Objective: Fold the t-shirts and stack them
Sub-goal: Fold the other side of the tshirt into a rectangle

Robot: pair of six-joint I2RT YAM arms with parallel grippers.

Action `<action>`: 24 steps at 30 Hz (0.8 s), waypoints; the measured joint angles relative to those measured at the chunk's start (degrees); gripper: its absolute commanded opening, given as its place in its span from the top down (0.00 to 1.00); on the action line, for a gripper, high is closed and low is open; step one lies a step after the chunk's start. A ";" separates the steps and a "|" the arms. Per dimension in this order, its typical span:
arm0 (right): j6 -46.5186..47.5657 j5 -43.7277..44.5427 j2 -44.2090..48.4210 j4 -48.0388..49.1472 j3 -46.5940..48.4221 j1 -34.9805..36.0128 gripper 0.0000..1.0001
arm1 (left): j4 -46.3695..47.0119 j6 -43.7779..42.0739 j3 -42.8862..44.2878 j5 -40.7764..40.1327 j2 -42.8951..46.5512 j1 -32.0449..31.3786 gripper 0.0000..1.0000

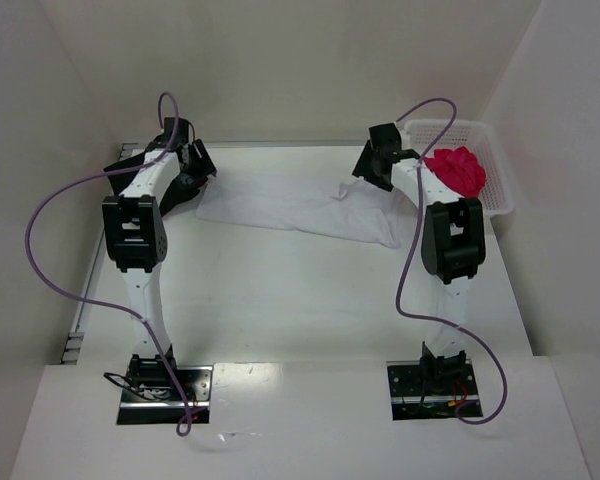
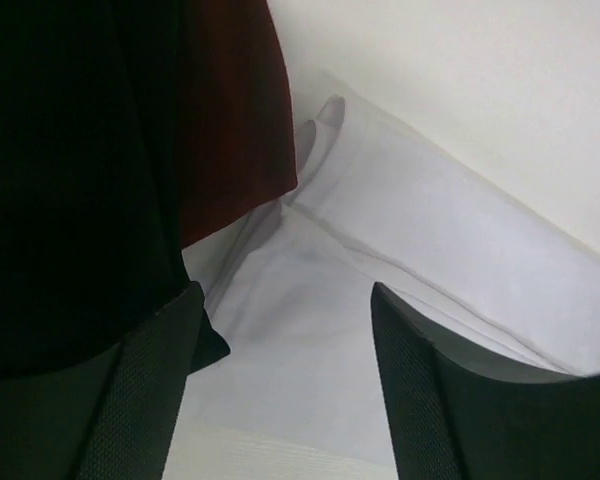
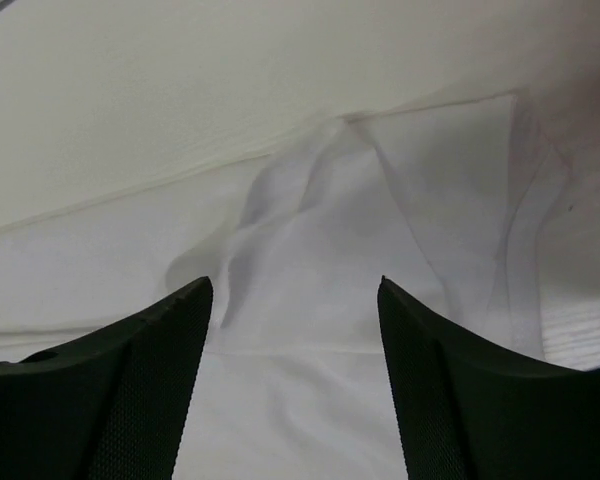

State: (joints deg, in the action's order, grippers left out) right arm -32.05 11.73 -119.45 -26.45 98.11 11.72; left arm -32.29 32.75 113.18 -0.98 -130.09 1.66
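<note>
A white t-shirt [image 1: 298, 208] lies folded into a long band across the far middle of the table. My left gripper [image 1: 192, 168] is open over its left end; the left wrist view shows white cloth [image 2: 380, 240] between the open fingers. Black cloth [image 2: 70, 170] and dark red cloth [image 2: 235, 110] lie beside it at the left. My right gripper [image 1: 375, 165] is open over the shirt's right end, with wrinkled white cloth [image 3: 310, 280] between the fingers. A bright pink-red t-shirt [image 1: 457, 170] lies crumpled in the basket.
A white plastic lattice basket [image 1: 495, 190] stands at the far right by the wall. White walls close in the table at the back and on both sides. Purple cables loop from each arm.
</note>
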 measured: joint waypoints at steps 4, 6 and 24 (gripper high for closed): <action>0.48 -0.90 -1.90 0.34 3.67 -0.02 0.17 | -0.40 -0.44 1.88 0.66 -0.18 0.03 0.11; 0.80 -1.60 -2.93 0.92 6.80 -0.02 0.17 | -0.28 -1.21 3.38 0.86 -0.18 0.03 0.07; 2.15 -8.46 0.07 5.94 -11.14 4.25 0.78 | 8.59 -19.54 -2.07 24.25 9.34 0.18 0.01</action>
State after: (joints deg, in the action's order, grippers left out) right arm -29.90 3.26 -119.38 -20.51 86.98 15.97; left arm -23.71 13.21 111.11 23.27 -120.76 1.85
